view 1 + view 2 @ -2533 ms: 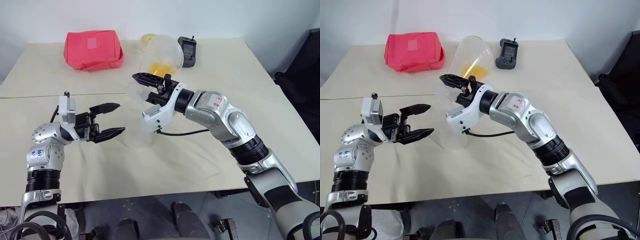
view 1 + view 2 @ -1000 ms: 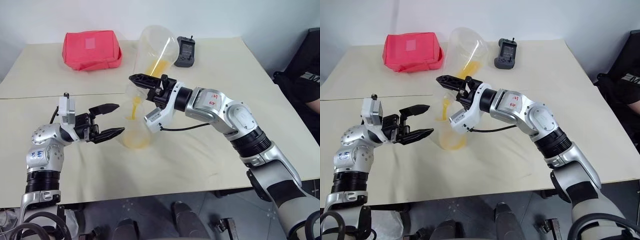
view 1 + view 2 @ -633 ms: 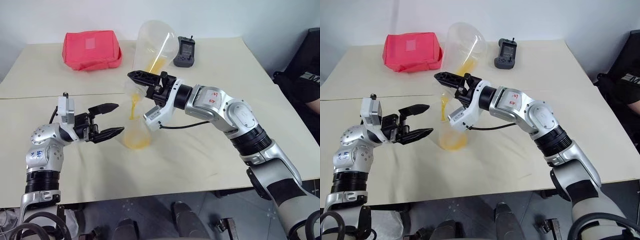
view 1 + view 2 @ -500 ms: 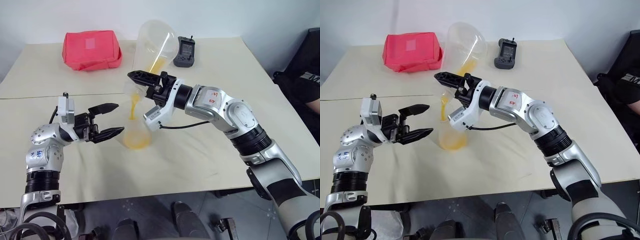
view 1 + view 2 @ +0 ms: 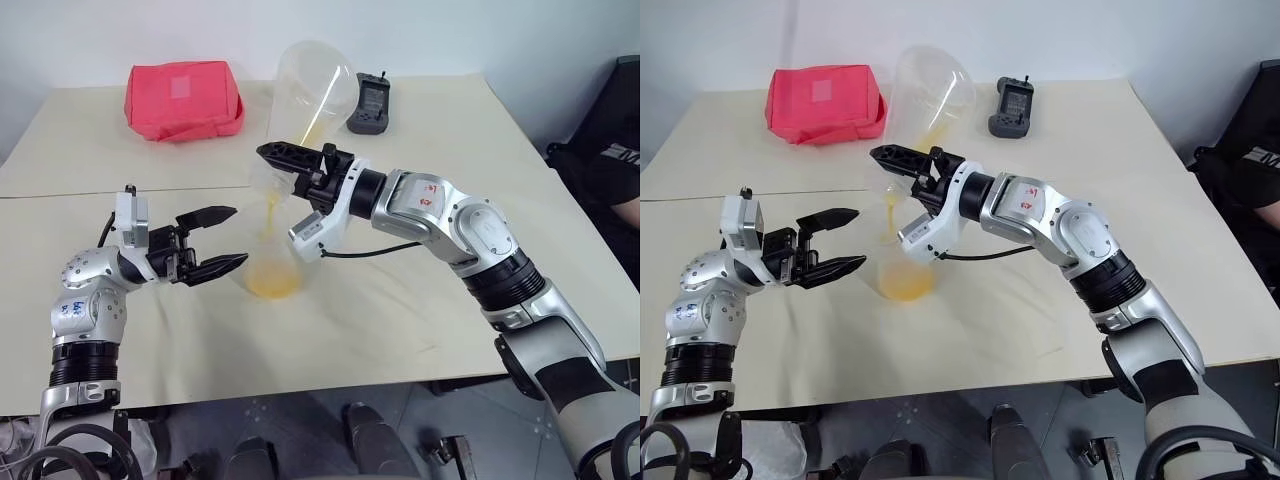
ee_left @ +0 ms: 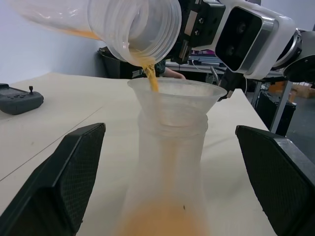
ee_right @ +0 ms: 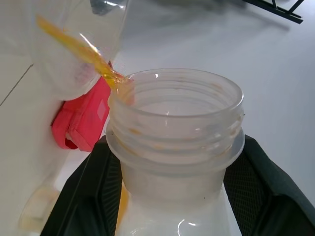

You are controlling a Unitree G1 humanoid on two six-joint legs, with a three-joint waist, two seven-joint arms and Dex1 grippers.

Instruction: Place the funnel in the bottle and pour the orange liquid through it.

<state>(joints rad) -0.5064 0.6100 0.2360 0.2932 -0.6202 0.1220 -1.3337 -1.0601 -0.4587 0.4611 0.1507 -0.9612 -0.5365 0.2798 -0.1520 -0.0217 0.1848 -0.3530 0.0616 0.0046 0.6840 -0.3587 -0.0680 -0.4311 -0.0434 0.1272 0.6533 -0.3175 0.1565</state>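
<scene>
Right gripper (image 5: 285,158) clamped tight on neck of a clear plastic pouring container (image 5: 305,90), held tipped up over mid-table, mouth down. Thin stream of orange liquid (image 5: 270,208) runs from the mouth into the funnel (image 6: 173,101), which is seated in the bottle (image 5: 271,262). Bottle stands upright on the table (image 5: 420,130), roughly centre, nearer the front edge than the back. Orange liquid pooled in bottle base; a streak remains along the container's lower wall.

Left gripper (image 5: 213,242) w/ jaws spread wide, level, just beside the bottle on the robot's left, not touching; in left wrist view the fingers (image 6: 64,177) flank the bottle w/ clear gaps both sides.

Other items: red pouch (image 5: 183,98) near back left corner; dark handheld controller (image 5: 367,101) near back edge, centre-right, behind the container. Person's arm in dark sleeve (image 5: 622,170) at far right, beyond the table edge.
</scene>
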